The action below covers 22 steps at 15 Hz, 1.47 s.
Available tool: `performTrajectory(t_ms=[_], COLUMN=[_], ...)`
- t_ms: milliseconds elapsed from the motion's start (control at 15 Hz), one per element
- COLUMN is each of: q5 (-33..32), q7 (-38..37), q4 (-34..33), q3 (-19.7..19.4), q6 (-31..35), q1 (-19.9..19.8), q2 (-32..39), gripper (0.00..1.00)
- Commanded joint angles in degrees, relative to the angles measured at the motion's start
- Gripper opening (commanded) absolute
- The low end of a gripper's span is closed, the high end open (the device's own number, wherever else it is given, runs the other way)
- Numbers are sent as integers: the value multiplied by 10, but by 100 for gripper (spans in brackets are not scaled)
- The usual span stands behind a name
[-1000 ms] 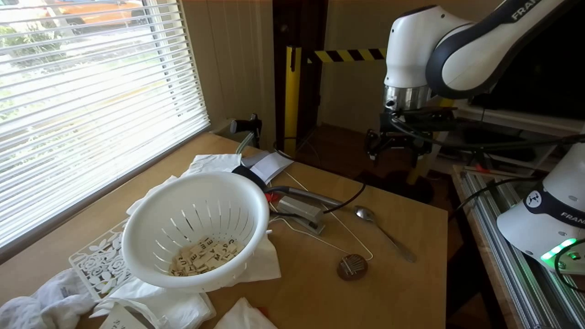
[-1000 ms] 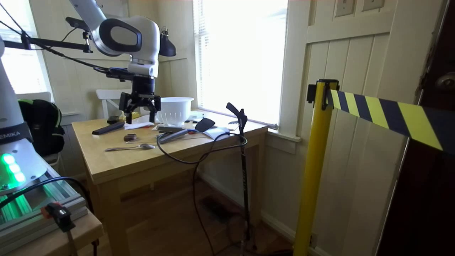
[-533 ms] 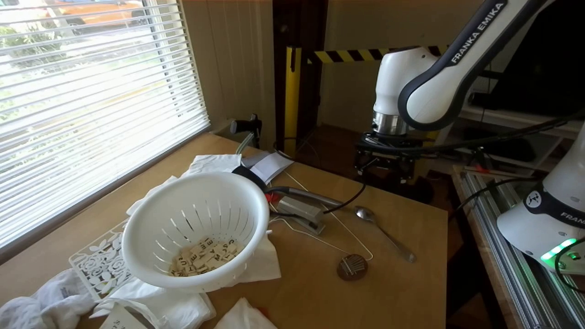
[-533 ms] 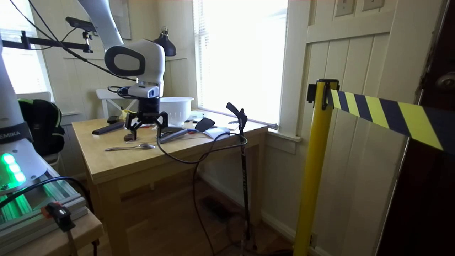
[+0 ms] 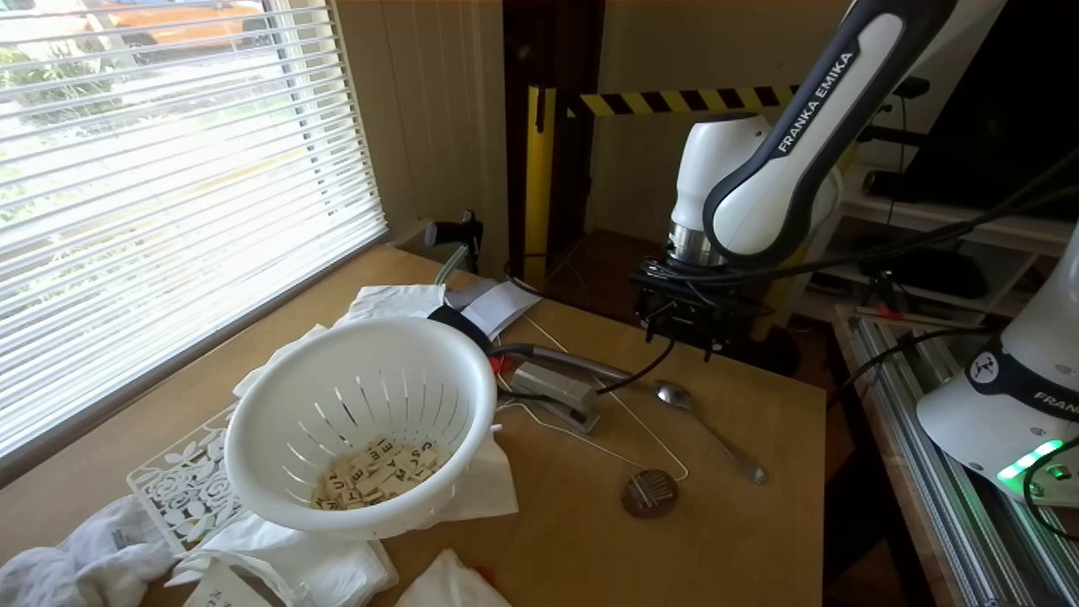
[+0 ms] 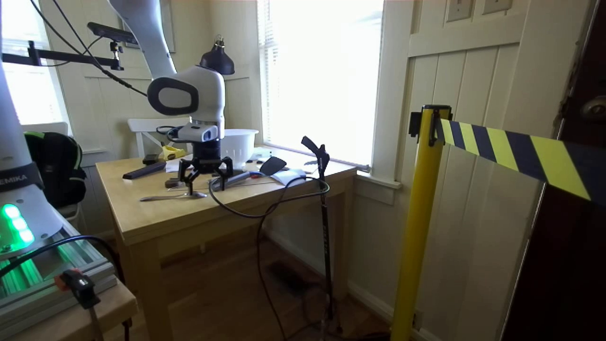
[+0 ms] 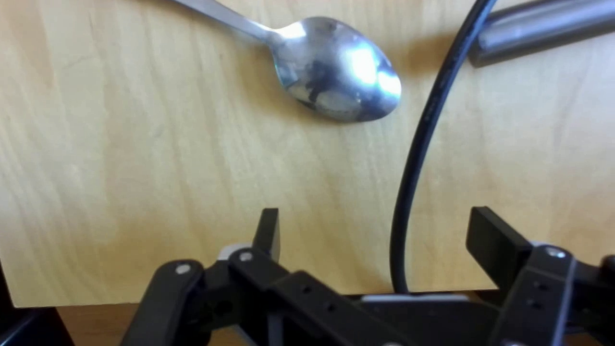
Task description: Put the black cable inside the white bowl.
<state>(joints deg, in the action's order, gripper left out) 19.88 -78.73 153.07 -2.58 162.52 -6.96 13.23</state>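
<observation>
Wrist view shows the black cable (image 7: 419, 149) between the tool's (image 7: 377, 228) spread fingers (image 7: 497, 247).

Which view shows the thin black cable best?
The wrist view: the thin black cable appears close up, its lower stretch showing in the gap of the open black gripper. In an exterior view it is a small loop hanging past the light wooden table; in an exterior view, mainly a short arc.
</observation>
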Motion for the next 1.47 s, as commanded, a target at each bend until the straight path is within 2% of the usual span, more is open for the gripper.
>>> performTrajectory(t_ms=[0, 133, 267, 333, 400, 467, 600, 1000, 1400], q5=[11, 10, 10, 11, 12, 12, 12, 10, -15], q7=[-19, -20, -22, -22, -23, -23, -25, -24, 35], q4=[-22, -28, -34, -37, -39, -40, -41, -32, 9], q3=[-17, -22, -25, -26, -26, -26, -28, -36, -37], q6=[31, 38, 40, 41, 41, 42, 47, 48, -76], q1=[26, 32, 37, 39, 41, 42, 44, 46, 35], q2=[39, 50, 59, 61, 64, 65, 64, 45, -54], gripper=[99, 94, 84, 74, 72, 65, 43, 1, 3])
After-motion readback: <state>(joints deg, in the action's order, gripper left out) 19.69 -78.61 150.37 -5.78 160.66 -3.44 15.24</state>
